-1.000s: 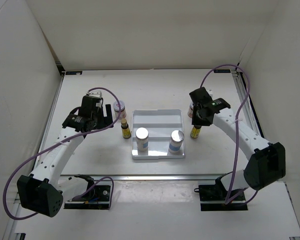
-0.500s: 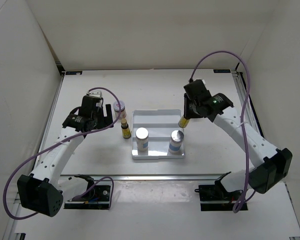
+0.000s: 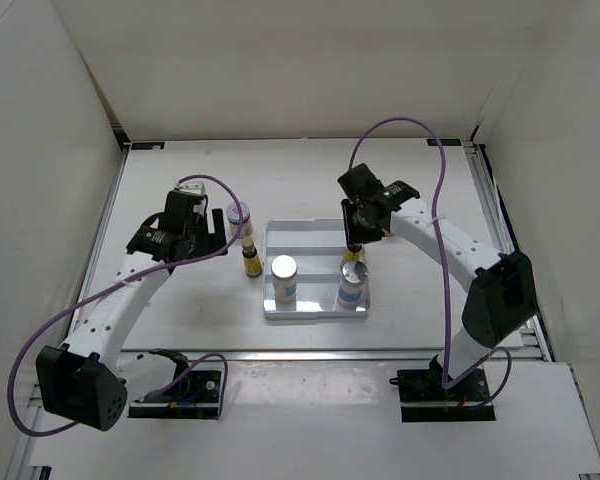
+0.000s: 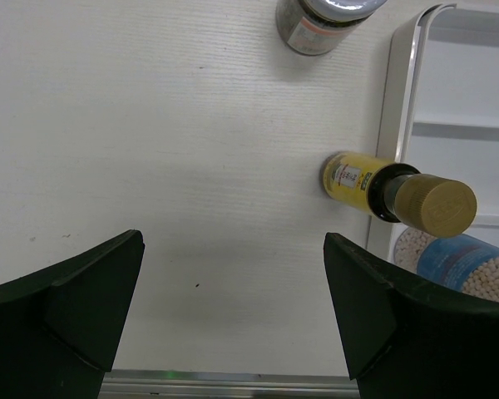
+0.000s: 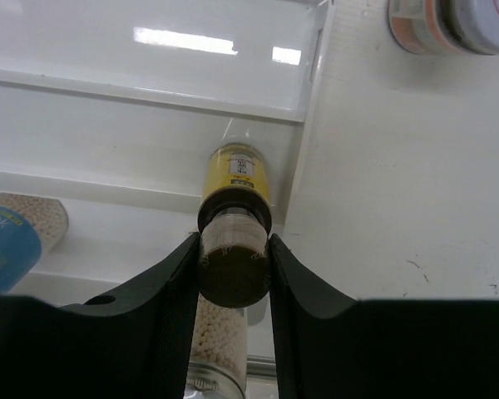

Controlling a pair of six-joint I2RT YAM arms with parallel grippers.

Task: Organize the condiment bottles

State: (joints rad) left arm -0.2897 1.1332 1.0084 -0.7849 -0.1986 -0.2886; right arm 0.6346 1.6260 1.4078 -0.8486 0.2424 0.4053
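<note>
Six condiment bottles share a white tabletop (image 3: 310, 175) with a shallow white tray (image 3: 315, 236), and you look roughly a third of the way through sorting them. Two white cylinders with silver caps stand upright in the tray's near section: the left cylinder (image 3: 284, 276) and the right cylinder (image 3: 352, 284), with a gap between them.

Your right end effector (image 5: 235, 274) is narrowed onto the cap of a tiny yellow-labelled bottle (image 5: 237, 173), pinching it from both sides. The bottle hangs cap up and base down, inside the tray's right rim and just behind the right cylinder. Holding it by the cap likely keeps the fingers clear of that cylinder and the rim. You cannot tell from these views whether its base touches the tray floor.

Your left end effector (image 4: 233, 241) is spread wide and holds nothing, hovering over bare tabletop left of the tray. The second tiny bottle (image 4: 358, 179) stands upright just beside the tray's left rim, with a squat jar (image 4: 316, 21) farther back, apart from it. The wide spread suits a reach for either one. The other squat jar (image 5: 449, 25) sits on the tabletop right of the tray, well outside it.
</note>
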